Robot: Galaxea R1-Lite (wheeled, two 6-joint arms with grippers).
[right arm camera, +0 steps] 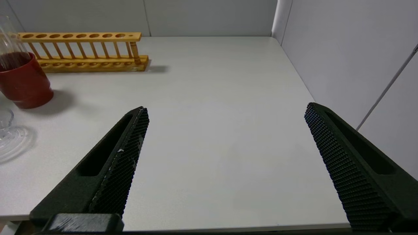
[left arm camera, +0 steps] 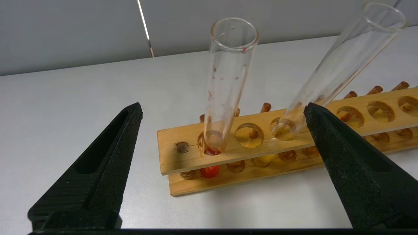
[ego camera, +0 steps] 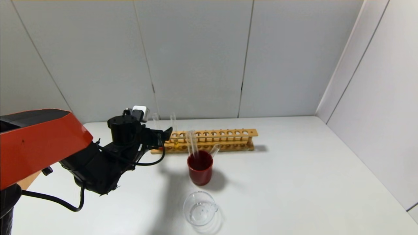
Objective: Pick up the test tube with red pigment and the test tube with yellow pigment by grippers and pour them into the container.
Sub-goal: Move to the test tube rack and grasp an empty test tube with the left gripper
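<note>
Red-pigment test tube point(left arm camera: 225, 88) upright in rack point(left arm camera: 183, 156) — left gripper point(left arm camera: 222, 109) wide open before it, right gripper point(right arm camera: 225, 112) open too.

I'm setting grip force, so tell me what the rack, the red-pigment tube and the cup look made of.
Rack: seemingly unfinished light wood, with visible grain and drilled holes.
Test tube with red pigment: clear glass by its look, see-through with glossy highlights, though clear plastic can't be ruled out.
Red cup: opaque, dull sheen, probably plastic.
Left gripper is open before the tube.
</note>
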